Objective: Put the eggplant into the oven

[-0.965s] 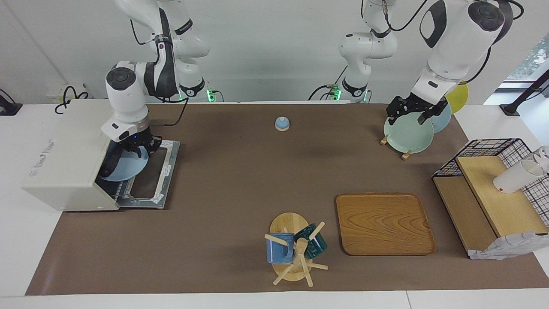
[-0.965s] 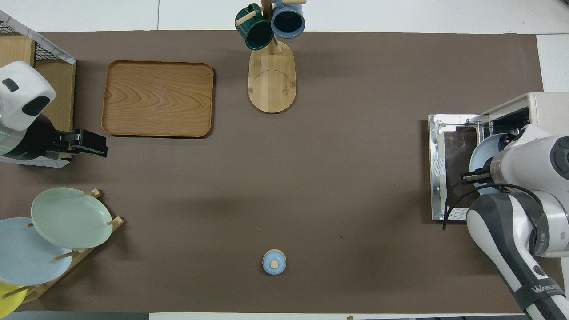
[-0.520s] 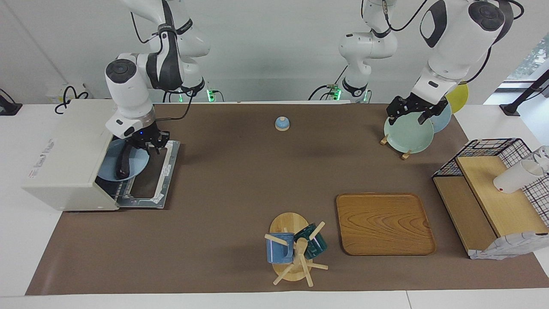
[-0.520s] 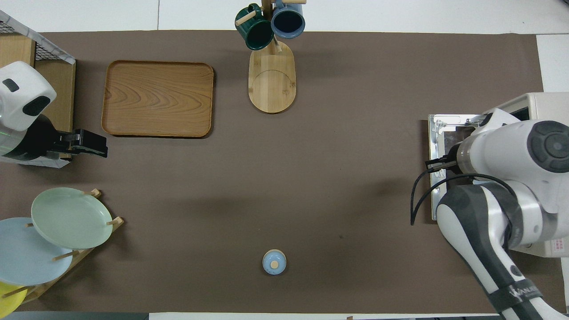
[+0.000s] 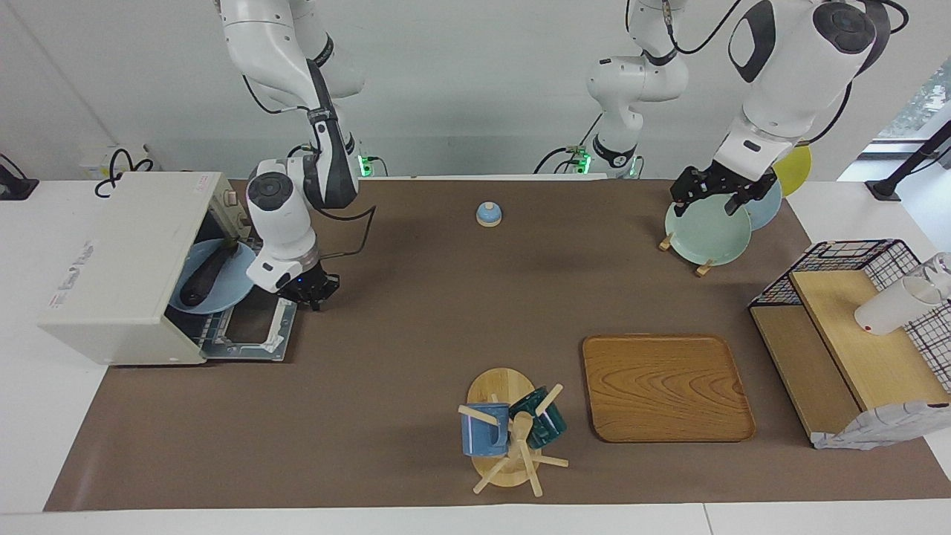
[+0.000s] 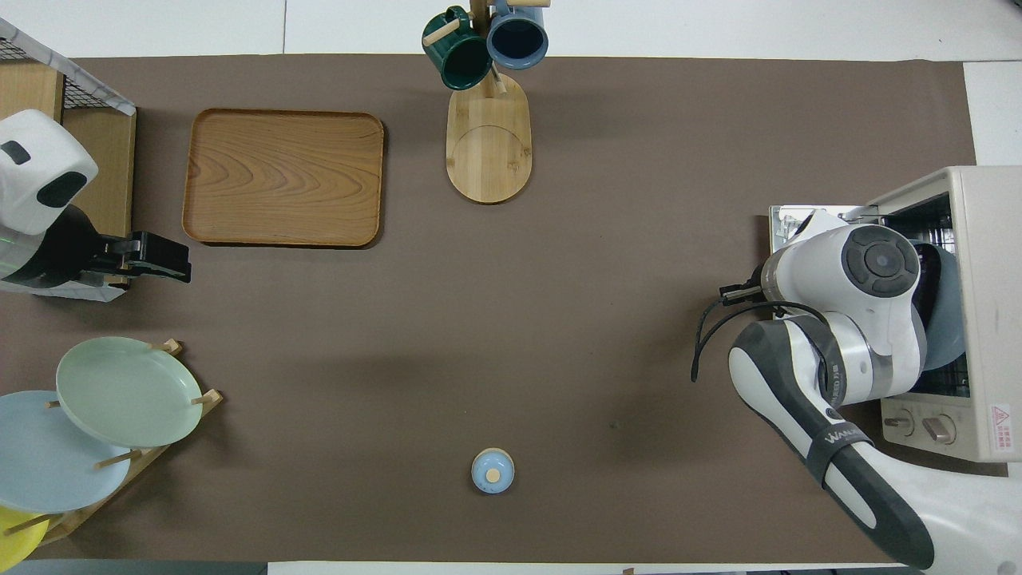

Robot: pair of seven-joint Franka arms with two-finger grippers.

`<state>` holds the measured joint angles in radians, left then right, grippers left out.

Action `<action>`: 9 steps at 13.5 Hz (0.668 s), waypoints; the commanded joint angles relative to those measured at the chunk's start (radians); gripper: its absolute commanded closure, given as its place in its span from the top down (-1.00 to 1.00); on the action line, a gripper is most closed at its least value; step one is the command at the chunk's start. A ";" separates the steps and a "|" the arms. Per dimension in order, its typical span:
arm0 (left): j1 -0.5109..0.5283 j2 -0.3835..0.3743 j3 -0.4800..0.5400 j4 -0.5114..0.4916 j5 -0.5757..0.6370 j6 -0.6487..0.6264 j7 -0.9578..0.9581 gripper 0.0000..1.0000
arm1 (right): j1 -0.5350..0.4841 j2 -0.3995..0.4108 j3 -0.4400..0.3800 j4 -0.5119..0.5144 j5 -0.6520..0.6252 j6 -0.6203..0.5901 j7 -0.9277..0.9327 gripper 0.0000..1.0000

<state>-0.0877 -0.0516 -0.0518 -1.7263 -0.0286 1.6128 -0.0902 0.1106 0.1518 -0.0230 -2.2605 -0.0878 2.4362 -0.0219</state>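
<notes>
The cream-white oven (image 5: 111, 260) stands at the right arm's end of the table, its glass door (image 5: 252, 327) dropped open flat. Inside it a light blue plate (image 5: 223, 293) rests on the wire rack, with the dark eggplant (image 5: 206, 273) lying on it. Both also show in the overhead view, the eggplant (image 6: 926, 275) on the plate (image 6: 952, 319), partly hidden by the right arm's wrist. My right gripper (image 5: 308, 291) is outside the oven, low over the door's edge toward the table's middle, holding nothing. My left gripper (image 5: 709, 199) waits open high between the plate rack and the basket rack.
A blue bell (image 5: 488, 214) sits near the robots at mid-table. A mug tree (image 5: 513, 431) and a wooden tray (image 5: 666, 386) lie farther out. A plate rack with a green plate (image 5: 706, 234) and a black wire basket rack (image 5: 854, 297) stand at the left arm's end.
My right gripper let go of the eggplant and drew back out of the oven across the open door. The plate with the eggplant stays inside. The left arm has not moved.
</notes>
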 commanded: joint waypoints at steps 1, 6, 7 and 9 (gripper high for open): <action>-0.006 -0.017 0.009 -0.006 -0.011 -0.010 0.000 1.00 | -0.008 -0.021 0.005 -0.004 -0.007 -0.016 -0.010 -1.00; -0.006 -0.017 0.009 -0.006 -0.011 -0.010 0.000 1.00 | -0.023 -0.026 0.003 -0.008 -0.055 -0.029 -0.035 -1.00; -0.006 -0.017 0.009 -0.006 -0.011 -0.010 0.000 1.00 | -0.032 -0.026 0.003 -0.008 -0.062 -0.032 -0.041 -1.00; -0.006 -0.017 0.009 -0.006 -0.010 -0.010 0.000 1.00 | -0.038 -0.026 0.003 -0.008 -0.087 -0.039 -0.061 -1.00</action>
<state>-0.0877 -0.0516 -0.0518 -1.7263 -0.0286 1.6128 -0.0902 0.0887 0.1447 -0.0245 -2.2592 -0.1486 2.4156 -0.0452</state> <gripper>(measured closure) 0.000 0.991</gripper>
